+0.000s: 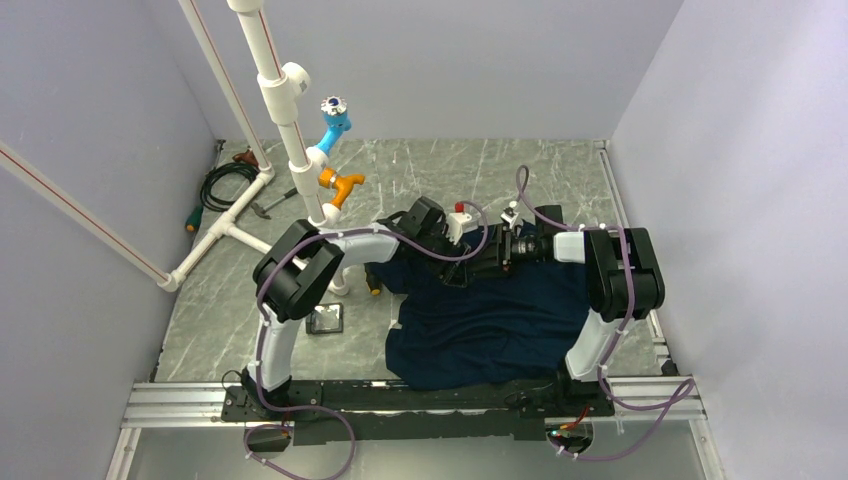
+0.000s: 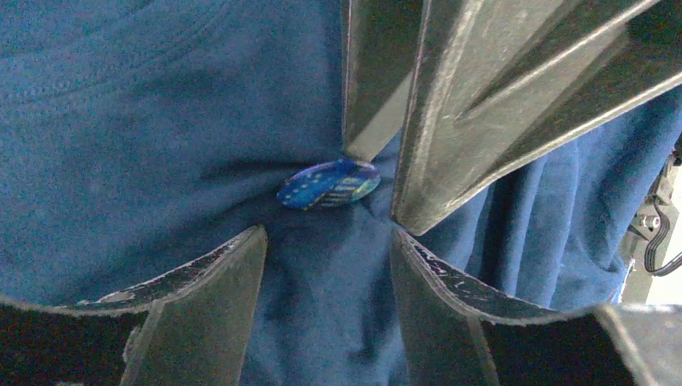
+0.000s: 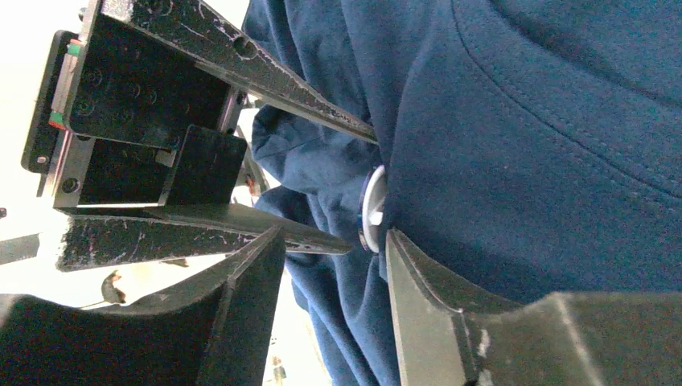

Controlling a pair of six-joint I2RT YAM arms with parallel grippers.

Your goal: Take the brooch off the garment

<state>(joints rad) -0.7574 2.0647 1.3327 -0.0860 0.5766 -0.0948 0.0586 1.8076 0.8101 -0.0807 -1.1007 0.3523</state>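
Left tool spread; brooch seemingly on garment.

No readable text, even on the brooch

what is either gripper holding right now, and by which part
Left gripper stands open, holding nothing. Right gripper has its tips against the garment beside the brooch; whether they pinch cloth or brooch cannot be told.

White arm links, black joints, purple cables; scuffed black gripper fingers.
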